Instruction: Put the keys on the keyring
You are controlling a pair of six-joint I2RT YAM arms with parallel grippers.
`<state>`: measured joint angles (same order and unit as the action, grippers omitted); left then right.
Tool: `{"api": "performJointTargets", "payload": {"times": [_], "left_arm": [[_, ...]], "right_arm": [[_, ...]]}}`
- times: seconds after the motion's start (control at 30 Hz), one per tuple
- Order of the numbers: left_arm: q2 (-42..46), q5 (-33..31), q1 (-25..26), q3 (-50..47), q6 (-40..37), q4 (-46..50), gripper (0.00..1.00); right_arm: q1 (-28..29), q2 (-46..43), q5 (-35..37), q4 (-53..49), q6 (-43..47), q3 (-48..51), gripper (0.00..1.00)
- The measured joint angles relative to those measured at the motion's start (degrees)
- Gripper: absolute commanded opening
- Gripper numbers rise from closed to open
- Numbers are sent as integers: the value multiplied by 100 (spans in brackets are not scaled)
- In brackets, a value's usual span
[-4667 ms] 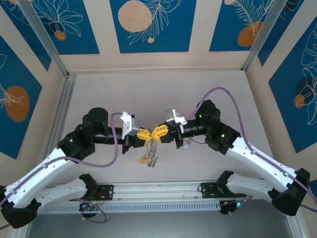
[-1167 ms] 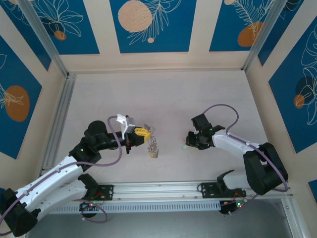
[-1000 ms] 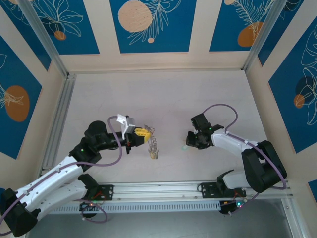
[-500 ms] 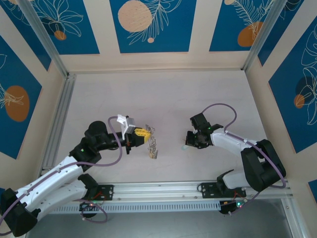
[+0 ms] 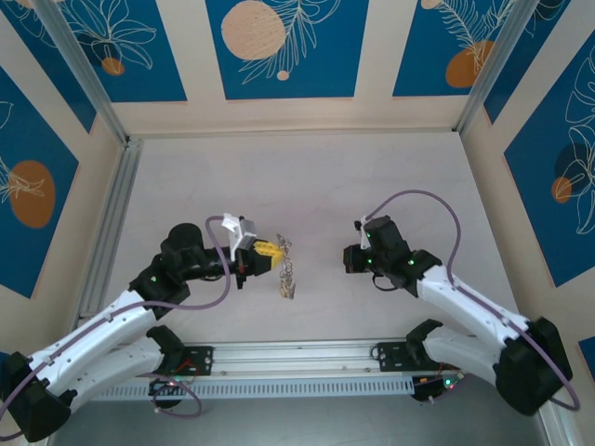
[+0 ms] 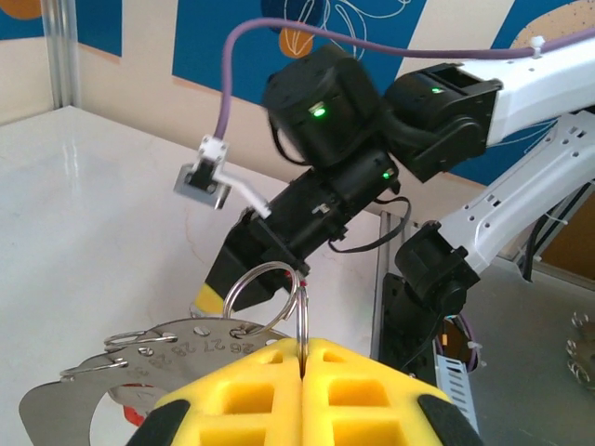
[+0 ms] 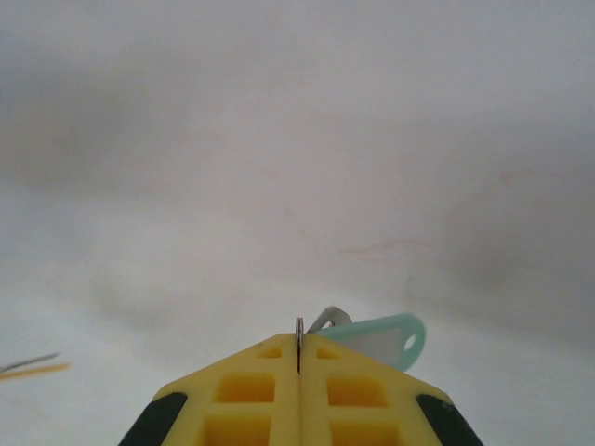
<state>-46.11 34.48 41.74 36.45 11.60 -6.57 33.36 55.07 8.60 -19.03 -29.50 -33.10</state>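
My left gripper (image 5: 271,252) is shut on a thin silver split ring (image 6: 302,311) clamped edge-on between its yellow fingers (image 6: 251,390). That ring links to the keyring (image 6: 130,358), a flat grey plate with numbered holes, which hangs below the gripper as a silvery bunch (image 5: 288,277). A yellowish bit (image 5: 283,291) shows at the bottom of the bunch. My right gripper (image 5: 348,260) is shut on the small metal loop (image 7: 298,336) of the pale teal key (image 7: 386,338), whose head sticks out to the right of the fingers. The right gripper (image 6: 209,295) faces the left one from a short way off.
The pale table (image 5: 307,186) runs back to the patterned walls. A metal rail (image 5: 297,358) with both arm bases lies along the near edge. The right arm's purple cable (image 5: 418,197) arcs above its wrist. Aluminium posts (image 5: 112,223) border the left side.
My right gripper has shut on the teal key and lifted it off the table, and the gripper is now lower than before. The left gripper and the keyring have barely moved.
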Motion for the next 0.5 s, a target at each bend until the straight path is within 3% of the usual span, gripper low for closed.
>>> {"api": "performJointTargets", "payload": {"times": [0.17,0.3,0.5], "left_arm": [[-24,227,-2,374,-127,411,0],[-50,667,-2,734,-343,763,0],[-260,1547,-2,1351,-680,1193,0]], "right_arm": [[555,-1093,-177,236,826,22,0],[966,-1810,-734,411,1596,4,0],[1318,-2076,-1792,448,2361,-496,0]]}}
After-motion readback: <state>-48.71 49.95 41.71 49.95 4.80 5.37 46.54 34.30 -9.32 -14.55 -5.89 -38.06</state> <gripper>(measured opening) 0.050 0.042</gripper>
